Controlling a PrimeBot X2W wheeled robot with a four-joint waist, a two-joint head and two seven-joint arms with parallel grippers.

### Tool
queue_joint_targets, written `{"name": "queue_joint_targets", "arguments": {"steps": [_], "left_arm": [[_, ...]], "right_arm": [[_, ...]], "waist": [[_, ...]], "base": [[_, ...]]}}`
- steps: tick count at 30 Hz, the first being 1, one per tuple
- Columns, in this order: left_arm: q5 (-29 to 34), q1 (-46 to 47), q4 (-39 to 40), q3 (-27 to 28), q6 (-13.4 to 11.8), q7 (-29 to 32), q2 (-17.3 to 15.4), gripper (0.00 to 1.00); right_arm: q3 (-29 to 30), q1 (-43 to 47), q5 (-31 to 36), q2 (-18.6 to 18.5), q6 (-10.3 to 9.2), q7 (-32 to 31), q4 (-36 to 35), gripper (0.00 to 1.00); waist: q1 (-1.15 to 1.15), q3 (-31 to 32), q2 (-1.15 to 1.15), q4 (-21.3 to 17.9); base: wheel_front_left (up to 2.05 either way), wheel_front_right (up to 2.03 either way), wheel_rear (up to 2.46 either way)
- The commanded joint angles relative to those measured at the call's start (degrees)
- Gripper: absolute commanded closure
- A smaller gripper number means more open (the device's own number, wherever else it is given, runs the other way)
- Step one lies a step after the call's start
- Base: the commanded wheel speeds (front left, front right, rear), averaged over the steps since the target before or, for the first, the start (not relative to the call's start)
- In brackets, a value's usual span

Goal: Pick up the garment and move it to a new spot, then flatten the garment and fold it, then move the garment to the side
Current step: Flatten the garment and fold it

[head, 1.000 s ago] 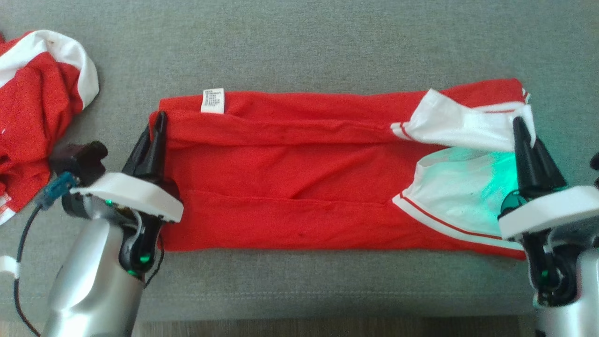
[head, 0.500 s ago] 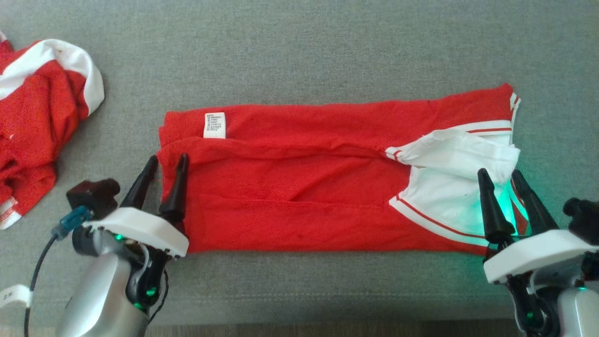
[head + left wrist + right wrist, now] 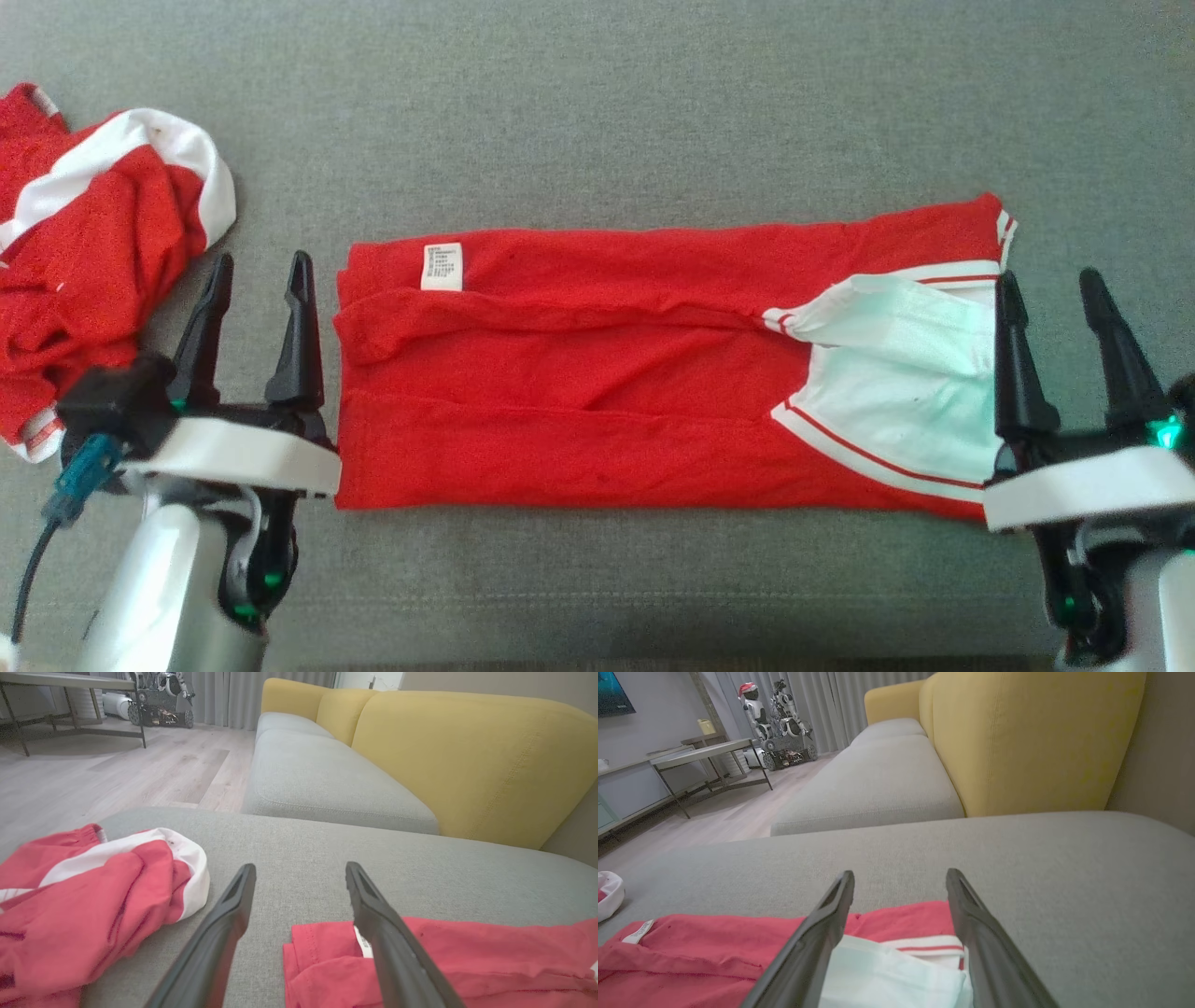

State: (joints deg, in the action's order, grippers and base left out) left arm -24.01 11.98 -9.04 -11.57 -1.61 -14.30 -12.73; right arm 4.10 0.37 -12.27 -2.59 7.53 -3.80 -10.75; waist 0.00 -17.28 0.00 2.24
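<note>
The garment (image 3: 579, 373), red with white striped sleeves, lies folded into a long flat band across the grey cushion (image 3: 597, 112). A white label shows near its far left corner. My left gripper (image 3: 261, 261) stands open just off the garment's left end, fingers on either side of nothing; the left wrist view shows it (image 3: 300, 867) beside that end of the garment (image 3: 467, 961). My right gripper (image 3: 1047, 277) stands open at the right end, beside the white sleeve. In the right wrist view it (image 3: 901, 873) hovers over the garment's (image 3: 714, 947) sleeve corner.
A second red and white garment (image 3: 93, 280) lies crumpled at the far left, close to my left gripper, and shows too in the left wrist view (image 3: 84, 905). A yellow backrest (image 3: 467, 756) rises beyond the cushion. The cushion's front edge runs along the bottom of the head view.
Both grippers were shut on the garment's end edges and have opened and let go. They now sit just outside the ends. The head camera has shifted a little.
</note>
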Motion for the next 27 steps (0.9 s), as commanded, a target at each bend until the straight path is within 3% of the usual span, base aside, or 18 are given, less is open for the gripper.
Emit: {"name": "queue_joint_targets", "arguments": {"steps": [1,10,27], "left_arm": [[1.49,-0.44,3.32,2.79,-0.48,-0.68,-1.18,0.00],[6.03,-4.60,7.32,3.51,-1.04,-0.69,-0.64,0.00],[7.00,-4.78,7.03,3.15,-0.17,-0.70,-0.03,0.00]], "right_arm": [[-1.73,-2.46,1.47,-0.30,-0.04,0.45,-2.43,0.00],[-3.18,-2.60,4.85,-0.29,-0.04,0.57,-2.11,0.00],[-1.30,-3.21,4.18,-0.29,-0.04,-0.56,0.24,0.00]], "waist": [[0.00,0.53,0.00,0.01],[0.00,2.99,0.00,-0.13],[0.00,2.20,0.00,0.56]], "base": [[0.00,0.00,0.00],[0.00,0.00,0.00],[0.00,0.00,0.00]]}}
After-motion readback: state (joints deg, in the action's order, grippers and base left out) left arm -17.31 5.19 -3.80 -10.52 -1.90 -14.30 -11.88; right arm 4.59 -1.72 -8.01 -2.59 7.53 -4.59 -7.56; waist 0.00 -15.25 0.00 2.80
